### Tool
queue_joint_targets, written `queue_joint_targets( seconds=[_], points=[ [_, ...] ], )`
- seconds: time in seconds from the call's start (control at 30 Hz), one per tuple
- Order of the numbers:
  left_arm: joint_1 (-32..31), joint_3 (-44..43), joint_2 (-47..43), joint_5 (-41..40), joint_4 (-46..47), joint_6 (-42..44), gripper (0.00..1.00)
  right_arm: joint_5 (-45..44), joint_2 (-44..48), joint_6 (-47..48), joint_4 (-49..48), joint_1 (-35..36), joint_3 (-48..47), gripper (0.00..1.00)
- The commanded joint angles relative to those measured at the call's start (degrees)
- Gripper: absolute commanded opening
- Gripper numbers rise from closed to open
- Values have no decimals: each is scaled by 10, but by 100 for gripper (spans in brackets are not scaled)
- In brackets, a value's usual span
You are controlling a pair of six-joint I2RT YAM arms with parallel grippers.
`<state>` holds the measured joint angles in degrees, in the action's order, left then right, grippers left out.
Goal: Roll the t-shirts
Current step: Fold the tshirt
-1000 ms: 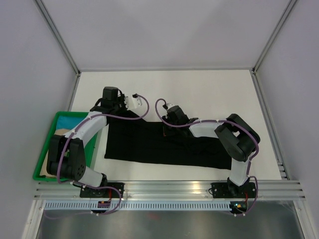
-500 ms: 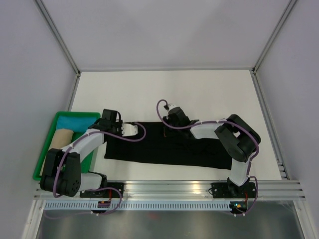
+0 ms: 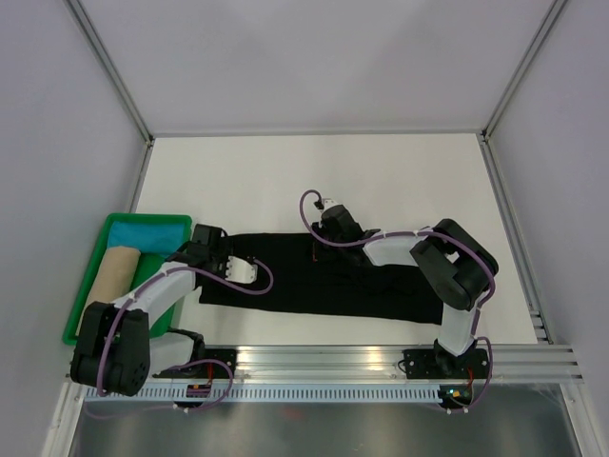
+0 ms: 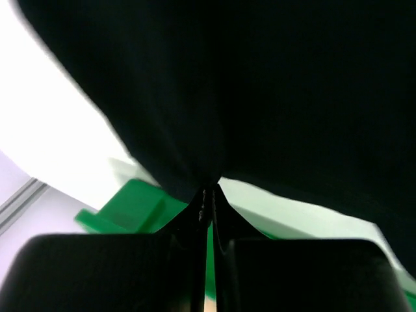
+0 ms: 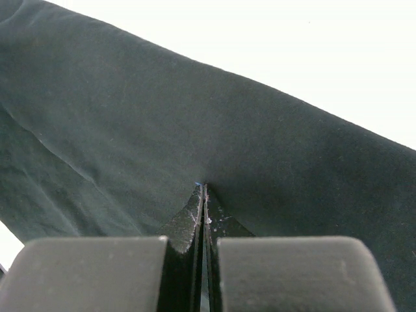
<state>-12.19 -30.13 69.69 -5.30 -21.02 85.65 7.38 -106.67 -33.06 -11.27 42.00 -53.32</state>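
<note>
- Left jaws: pressed together, pinching a fold of the black t-shirt (image 4: 260,84). The cloth bunches to a point right at my tips and fills the view beyond them.
- Right jaws: pressed together as well, nipping a small ridge of the same shirt, with the cloth nearly smooth to either side of the pinch.
- Shirt position: it lies flat on the white desk (image 3: 381,171) as a long dark band. My left jaws hold its left end and my right jaws hold its far edge, near the middle. Most of the cloth lies nearer my bases than both pinch points.
- Green tray (image 4: 130,207): just to the left of my left jaws, at the desk's left side.
- Tray contents: a turquoise roll (image 3: 147,233) at the far end, with a tan roll (image 3: 114,278) just beside it on the near side. Both are apart from my jaws.
</note>
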Motion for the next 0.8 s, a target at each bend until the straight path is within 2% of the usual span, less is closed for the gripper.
queue_joint_targets(
  seconds=[0.0, 0.07, 0.1, 0.17, 0.2, 0.3, 0.37, 0.4, 0.43, 0.5, 0.53, 0.57, 0.67, 0.77],
  points=[
    [0, 32, -14, -26, -25, 79, 6, -36, 0, 3, 56, -10, 12, 0],
    [1, 38, -13, -28, -28, 73, 15, -35, 1, 3, 56, -10, 12, 0],
    [1, 37, -14, -28, -29, 65, 39, -32, 2, 3, 55, -10, 12, 0],
    [1, 21, -16, -26, -40, 56, 53, -24, 6, 9, 53, -9, 8, 0],
    [1, 10, -16, -23, -59, 40, 56, -22, 9, 12, 54, -10, 5, 0],
    [1, -94, -10, 13, -141, -21, 56, -22, 22, 26, 76, -10, -16, 2],
    [1, -153, 0, 70, -194, -77, 55, -20, 32, 34, 85, -10, -34, 3],
    [1, -211, 4, 94, -243, -97, 53, -19, 45, 36, 92, -10, -37, 4],
    [0, -235, 10, 140, -260, -116, 50, -18, 52, 37, 96, -10, -46, 4],
    [-4, -286, 27, 171, -278, -179, 37, -14, 73, 39, 105, -10, -51, 4],
    [-11, -296, 33, 182, -276, -217, 28, -16, 80, 38, 109, -10, -56, 4],
    [-15, -302, 51, 181, -276, -234, 24, -19, 86, 37, 111, -10, -57, 4],
    [-26, -300, 92, 174, -259, -305, 20, -16, 111, 21, 129, -14, -47, 2],
    [-26, -272, 120, 144, -190, -364, 21, -9, 125, 5, 134, -33, -24, 2]
  ],
)
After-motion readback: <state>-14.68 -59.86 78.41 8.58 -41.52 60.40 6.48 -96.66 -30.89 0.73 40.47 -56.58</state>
